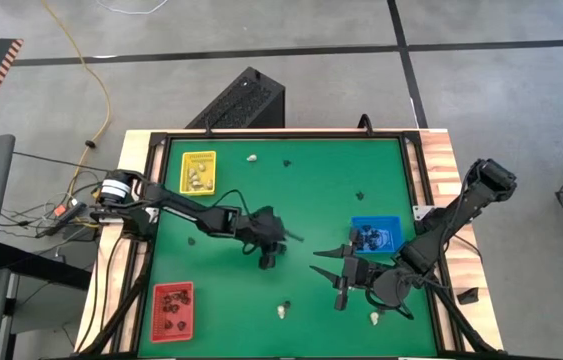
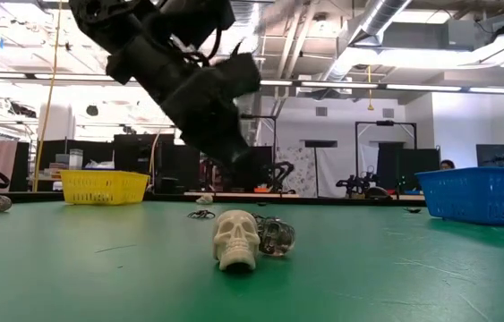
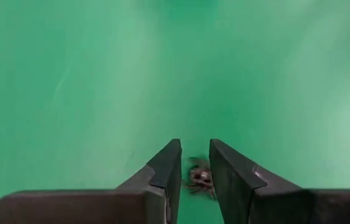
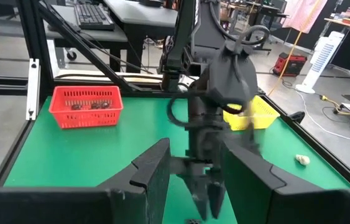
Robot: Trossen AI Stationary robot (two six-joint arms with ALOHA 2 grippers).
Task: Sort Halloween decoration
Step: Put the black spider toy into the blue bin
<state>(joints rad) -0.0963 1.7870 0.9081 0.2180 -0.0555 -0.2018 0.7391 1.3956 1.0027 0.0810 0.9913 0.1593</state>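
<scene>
Matt green felt table (image 1: 231, 300), plastic-looking skull (image 2: 234, 238)

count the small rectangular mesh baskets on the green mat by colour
yellow rectangular mesh basket: 1
red rectangular mesh basket: 1
blue rectangular mesh basket: 1
total: 3

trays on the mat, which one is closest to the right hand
The blue tray, just beyond the right hand on the right side. The yellow tray and red tray both lie far across at the left.
</scene>
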